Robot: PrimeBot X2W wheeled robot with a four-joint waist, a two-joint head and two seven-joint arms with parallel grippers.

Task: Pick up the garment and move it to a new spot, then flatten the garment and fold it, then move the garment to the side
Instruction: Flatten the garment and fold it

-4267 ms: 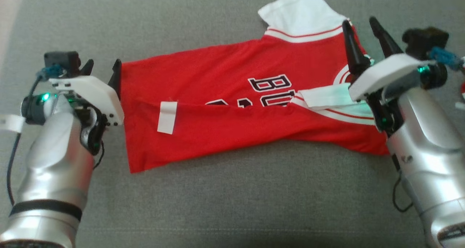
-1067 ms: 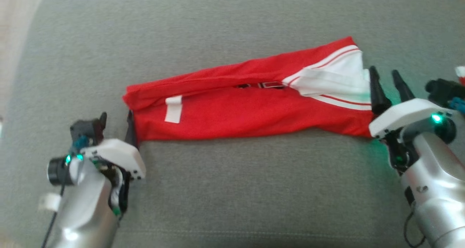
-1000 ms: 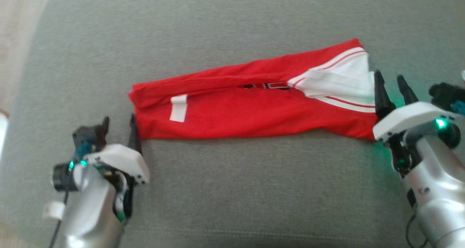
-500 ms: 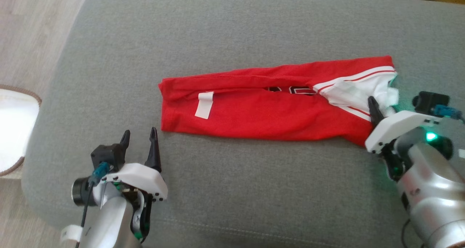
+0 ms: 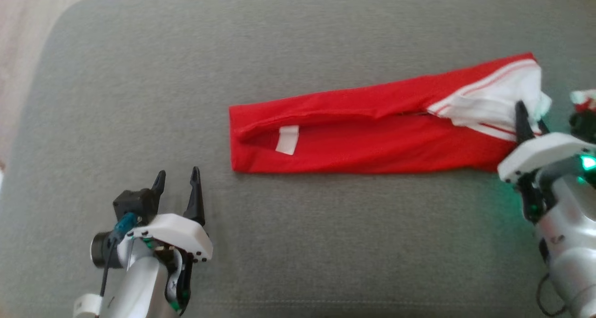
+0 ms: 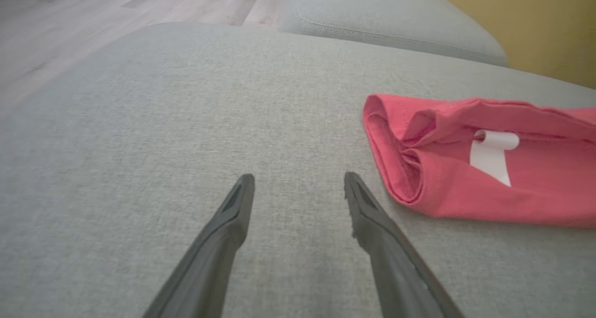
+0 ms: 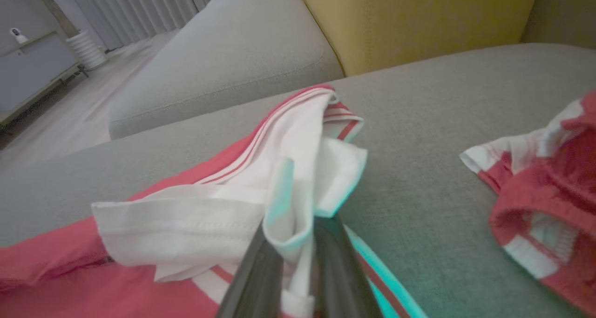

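The garment (image 5: pixel 372 136) lies on the grey couch seat (image 5: pixel 298 243) as a long, narrow red strip, folded lengthwise. A small white label (image 5: pixel 287 139) sits near its left end. Its white, striped end (image 5: pixel 493 99) points right. My right gripper (image 5: pixel 526 115) is shut on that white end; in the right wrist view the fingers (image 7: pixel 260 267) pinch a bunched white fold (image 7: pixel 288 201). My left gripper (image 5: pixel 178 174) stands open at the lower left, apart from the garment. In the left wrist view the left gripper (image 6: pixel 299 178) is over bare seat, with the garment's folded left end (image 6: pixel 400 169) just to its right.
A second red-and-white cloth item (image 7: pixel 549 192) lies crumpled on the seat to the right of my right gripper. Pale wooden floor (image 5: pixel 18 38) lies past the couch's left edge. A yellow cushion (image 7: pixel 419 15) and another grey cushion (image 7: pixel 233 52) stand beyond the garment.
My right gripper has shut on the white end and drawn the garment to the right. The left gripper stayed open and backed away from the left end. The head view has also shifted.
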